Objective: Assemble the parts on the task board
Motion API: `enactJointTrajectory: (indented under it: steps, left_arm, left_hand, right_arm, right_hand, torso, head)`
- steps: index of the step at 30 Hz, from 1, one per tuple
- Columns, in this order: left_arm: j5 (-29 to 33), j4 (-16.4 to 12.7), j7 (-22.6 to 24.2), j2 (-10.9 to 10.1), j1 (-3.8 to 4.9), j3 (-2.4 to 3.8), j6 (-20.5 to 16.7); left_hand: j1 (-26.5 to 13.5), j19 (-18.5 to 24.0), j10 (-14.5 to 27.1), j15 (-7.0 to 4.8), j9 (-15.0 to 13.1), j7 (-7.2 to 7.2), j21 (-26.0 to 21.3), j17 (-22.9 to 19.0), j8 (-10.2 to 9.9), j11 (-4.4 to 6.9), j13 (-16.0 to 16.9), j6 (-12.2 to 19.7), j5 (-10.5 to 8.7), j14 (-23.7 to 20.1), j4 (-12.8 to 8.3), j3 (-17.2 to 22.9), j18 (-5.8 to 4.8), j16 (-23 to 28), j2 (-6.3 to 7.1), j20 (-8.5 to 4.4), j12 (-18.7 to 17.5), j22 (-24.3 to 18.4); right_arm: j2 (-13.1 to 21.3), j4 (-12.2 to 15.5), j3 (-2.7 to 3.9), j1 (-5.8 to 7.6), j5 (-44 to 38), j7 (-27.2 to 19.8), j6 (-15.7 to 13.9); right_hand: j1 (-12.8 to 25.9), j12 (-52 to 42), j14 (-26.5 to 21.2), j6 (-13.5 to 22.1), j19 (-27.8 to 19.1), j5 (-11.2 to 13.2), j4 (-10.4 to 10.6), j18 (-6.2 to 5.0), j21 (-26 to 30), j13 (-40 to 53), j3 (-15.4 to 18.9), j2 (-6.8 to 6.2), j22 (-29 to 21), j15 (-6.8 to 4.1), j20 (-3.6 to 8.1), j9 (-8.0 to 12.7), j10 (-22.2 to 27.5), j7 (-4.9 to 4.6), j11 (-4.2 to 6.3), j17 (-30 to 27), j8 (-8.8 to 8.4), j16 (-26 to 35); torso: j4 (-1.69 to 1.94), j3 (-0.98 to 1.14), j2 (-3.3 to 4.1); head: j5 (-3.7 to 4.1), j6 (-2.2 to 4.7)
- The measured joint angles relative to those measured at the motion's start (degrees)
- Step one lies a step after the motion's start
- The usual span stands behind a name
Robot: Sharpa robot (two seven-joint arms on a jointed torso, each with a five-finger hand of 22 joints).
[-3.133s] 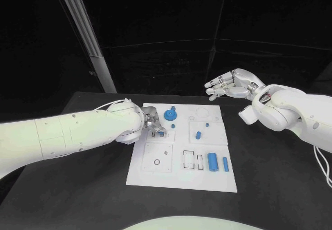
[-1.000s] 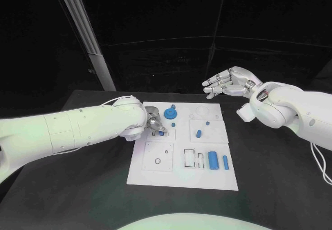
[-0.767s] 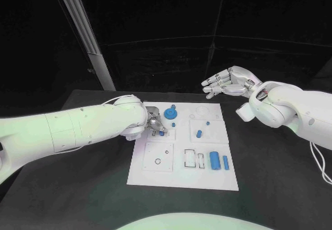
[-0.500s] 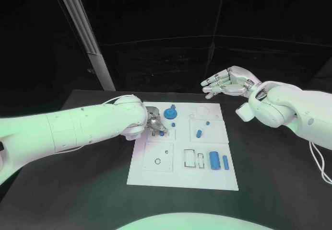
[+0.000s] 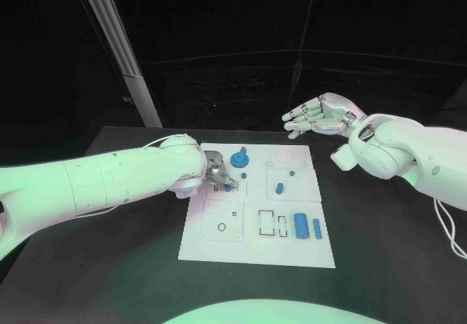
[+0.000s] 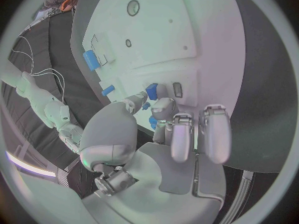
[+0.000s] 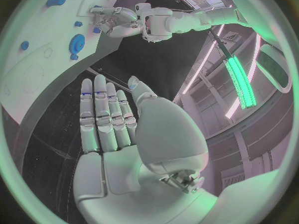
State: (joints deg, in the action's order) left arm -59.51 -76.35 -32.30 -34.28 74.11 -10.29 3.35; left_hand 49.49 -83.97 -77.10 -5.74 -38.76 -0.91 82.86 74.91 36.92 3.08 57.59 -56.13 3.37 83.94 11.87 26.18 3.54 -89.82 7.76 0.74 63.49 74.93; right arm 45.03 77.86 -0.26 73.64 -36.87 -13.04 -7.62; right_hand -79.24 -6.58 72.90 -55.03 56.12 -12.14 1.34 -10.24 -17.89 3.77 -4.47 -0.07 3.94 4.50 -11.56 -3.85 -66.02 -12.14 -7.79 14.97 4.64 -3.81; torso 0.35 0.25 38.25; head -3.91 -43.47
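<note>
Vs approx 3 s ago: left hand (image 5: 218,177) barely shifted, still at task board (image 5: 224,248) around 10 o'clock, fingers pinching a small blue part (image 6: 151,90) over its slot; insertion looks unfinished, my guess. Right hand (image 5: 316,116) stays raised off table (image 5: 117,270) past the board's 1 o'clock corner, fingers apart, holding nothing. Board: flat matte white plate w/ outlined recesses. Blue gear (image 5: 239,160) at 12, cylinder (image 5: 301,225) at 4, smooth plastic-looking.
</note>
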Motion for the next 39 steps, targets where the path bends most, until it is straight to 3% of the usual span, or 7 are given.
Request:
enactJointTrajectory:
  steps: [6,10,12,15,20,29,39]
  left_arm:
    - [0.0,-0.2,0.0,-0.5,-0.04,-0.01,-0.7]
    - [0.1,-0.8,0.0,-1.2,-0.02,0.12,-1.3]
    - [0.1,-1.2,0.0,-1.6,0.03,0.8,-1.5]
    - [0.1,-1.7,0.0,-2.2,0.36,2.92,-1.7]
    - [0.1,-1.3,0.0,-2.5,2.52,4.73,-0.4]
    - [0.3,6.6,-0.3,1.0,5.05,5.3,7.0]
    - [0.2,15.6,-0.5,4.9,5.3,5.11,13.0]
  left_hand:
    - [-2.1,0.0,0.0,-0.09,-0.3,0.2,0.0,0.0,0.0,0.0,0.1,-0.2,0.0,0.1,3.5,-6.2,-0.59,0.0,0.62,0.0,0.4,0.0]
    - [-2.9,0.0,0.0,-0.09,-0.6,0.2,0.0,0.0,0.0,-0.01,0.1,-0.2,0.0,0.1,4.6,-10.3,-0.59,0.0,-0.01,-0.36,0.4,0.0]
    - [-2.9,0.0,0.0,-0.09,-0.6,0.2,0.0,0.0,0.0,-0.01,0.0,-0.2,0.0,0.1,4.7,-11.8,-0.57,0.0,-0.05,-0.4,0.4,0.0]
    - [-2.6,0.0,0.6,-0.09,-0.7,0.07,-0.3,0.0,0.0,-0.13,-1.4,0.0,0.0,0.1,4.6,-13.7,-0.56,0.0,-0.34,-0.4,-0.4,0.0]
    - [-0.1,0.0,3.5,-0.09,-0.3,-1.13,-2.2,0.0,-1.9,-1.06,-5.4,2.6,0.0,0.1,4.7,-16.9,-0.55,0.0,-1.58,-0.39,-4.0,0.0]
    - [4.4,0.0,4.0,1.16,3.6,-2.75,-2.7,0.0,-7.6,-2.38,-6.0,5.3,-0.23,0.1,4.4,-21.3,-0.52,0.0,-3.75,0.83,-4.3,0.0]
    - [7.7,0.0,4.4,1.57,5.7,-3.17,-2.7,0.0,-9.1,-2.78,-6.4,4.4,-0.23,0.1,4.2,-23.0,-0.5,0.0,-5.98,1.2,-4.3,0.0]
  right_arm:
    - [-0.1,-0.2,0.0,0.0,0.0,0.0,0.0]
    - [-0.2,-0.3,0.0,-0.01,0.0,0.0,0.1]
    - [-0.2,-0.4,0.0,-0.01,0.0,0.0,0.1]
    - [-0.3,-0.6,0.0,-0.02,0.0,-0.1,0.1]
    - [-0.2,-0.8,-0.01,-0.02,0.0,-0.1,0.1]
    - [-0.8,-1.4,-0.02,-0.04,0.0,-0.1,0.2]
    - [-0.9,-1.5,-0.03,-0.05,0.0,0.0,0.3]
  right_hand:
    - [0.2,0.0,-0.1,0.0,0.0,0.0,0.0,0.0,0.0,0.0,0.0,-0.17,-0.1,0.14,0.0,0.0,0.0,0.0,-0.01,-0.1,0.0,0.0]
    - [0.5,0.0,-0.2,0.0,0.0,0.0,0.2,0.01,0.2,0.0,-0.2,0.03,-0.1,0.22,0.0,0.0,0.0,0.0,-0.01,-0.1,0.0,0.0]
    - [0.6,0.2,-0.2,0.0,0.0,0.0,0.2,0.0,0.2,0.0,-0.2,0.07,-0.1,0.22,0.0,0.0,0.0,0.0,-0.01,-0.1,0.0,0.0]
    - [0.8,0.2,-0.2,0.1,0.0,0.0,0.2,0.0,0.2,0.0,-0.2,-0.17,0.0,0.22,0.0,0.0,0.0,-0.13,-0.01,-0.2,0.0,0.0]
    - [1.1,0.2,-0.2,0.2,0.0,0.0,0.2,0.0,0.5,0.0,-0.2,0.01,0.0,0.22,0.0,0.0,0.2,-0.2,-0.21,-0.3,0.0,0.0]
    - [1.1,0.2,-0.4,0.2,0.0,0.0,0.2,0.0,0.5,0.0,-0.2,0.01,0.0,0.43,0.0,0.0,0.2,-0.2,-0.21,-0.3,0.0,0.0]
    - [1.1,0.2,-0.4,0.2,0.0,0.0,0.2,0.0,0.7,0.0,-0.2,0.01,0.0,0.43,0.0,0.0,0.2,-0.2,-0.21,-0.3,0.0,0.0]
  torso:
    - [0.03,-0.02,-0.02]
    - [0.03,-0.02,-0.02]
    - [0.03,-0.03,-0.02]
    - [0.03,-0.03,-0.03]
    - [0.03,-0.03,-0.04]
    - [-0.03,0.03,-0.02]
    - [-0.1,0.03,0.07]
  head:
    - [0.04,0.09]
    - [0.01,0.19]
    - [-0.03,0.33]
    - [-0.09,0.68]
    - [-0.15,1.22]
    - [-0.29,1.65]
    - [-0.47,1.63]
